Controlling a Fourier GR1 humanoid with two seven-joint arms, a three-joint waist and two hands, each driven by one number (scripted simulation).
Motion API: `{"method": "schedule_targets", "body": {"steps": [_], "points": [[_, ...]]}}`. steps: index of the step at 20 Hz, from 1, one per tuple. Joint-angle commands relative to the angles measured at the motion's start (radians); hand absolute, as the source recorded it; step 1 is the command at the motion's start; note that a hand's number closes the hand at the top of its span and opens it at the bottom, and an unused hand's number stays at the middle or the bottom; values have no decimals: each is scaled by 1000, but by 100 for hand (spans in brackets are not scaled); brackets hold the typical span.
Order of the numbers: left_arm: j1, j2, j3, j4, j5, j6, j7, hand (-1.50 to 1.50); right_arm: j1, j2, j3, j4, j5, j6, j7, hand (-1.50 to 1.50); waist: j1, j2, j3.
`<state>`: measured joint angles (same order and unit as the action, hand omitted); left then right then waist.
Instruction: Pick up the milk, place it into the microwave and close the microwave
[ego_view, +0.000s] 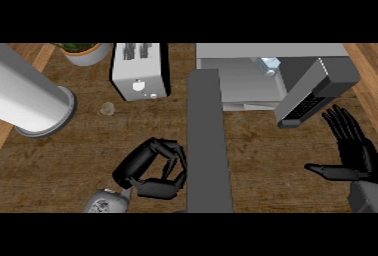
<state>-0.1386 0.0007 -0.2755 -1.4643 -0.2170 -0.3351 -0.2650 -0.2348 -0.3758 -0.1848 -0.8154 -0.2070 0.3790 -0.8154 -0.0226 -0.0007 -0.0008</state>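
Observation:
The milk (269, 65), a small white and blue carton, stands inside the open microwave (244, 87) at the back right. The microwave's grey door (210, 145) is swung wide open and reaches toward the front edge. My left hand (151, 172) hangs just left of the door, fingers curled and holding nothing. To the right of the microwave's dark keypad panel (314, 97) my right hand (353, 152) is open, fingers straight and thumb out. It touches nothing.
A white toaster (140, 72) stands left of the microwave. A potted plant (85, 52) sits at the back left, and a big white cylinder (33, 95) leans at the left edge. A small pale object (107, 108) lies on the wooden counter (66, 160).

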Motion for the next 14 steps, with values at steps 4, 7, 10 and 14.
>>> {"method": "schedule_targets", "body": {"steps": [4,7,10,14], "points": [[-192,0,-256,157,13,184,51,150,65,-58,7,-130,-34,107,-16,-150,-7,0,0],[-264,0,-308,330,25,267,-9,150,37,-29,5,-162,-69,92,9,-150,-6,4,0],[-279,0,-442,422,137,398,-14,150,26,-86,4,-186,-92,148,35,-150,-26,10,0],[-388,0,-565,460,233,441,94,150,18,-113,1,-260,-176,216,111,-150,-56,10,0]]}}
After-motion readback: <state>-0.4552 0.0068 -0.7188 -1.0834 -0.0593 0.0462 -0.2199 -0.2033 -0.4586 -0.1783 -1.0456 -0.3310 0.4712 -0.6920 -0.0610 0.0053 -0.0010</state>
